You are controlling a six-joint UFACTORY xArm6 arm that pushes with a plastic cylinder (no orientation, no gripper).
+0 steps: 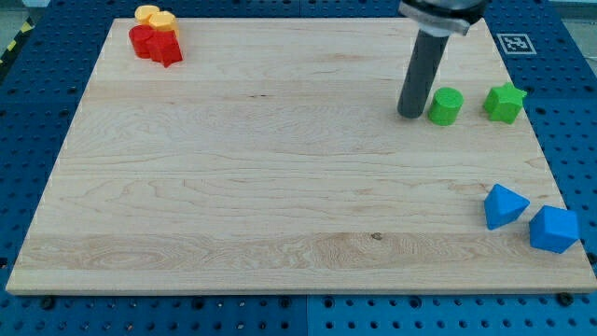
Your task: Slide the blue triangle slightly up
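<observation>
The blue triangle [504, 205] lies near the board's right edge, low in the view. A blue cube-like block [554, 229] sits just to its right and a little lower, almost touching it. My tip [409, 115] rests on the board in the upper right part, far above and left of the blue triangle. It stands just left of a green cylinder [446, 105], close to it.
A green star [505, 102] lies right of the green cylinder near the right edge. In the top left corner, red blocks [155, 44] and yellow blocks [154, 17] are bunched together. The wooden board [233, 187] lies on a blue pegboard table.
</observation>
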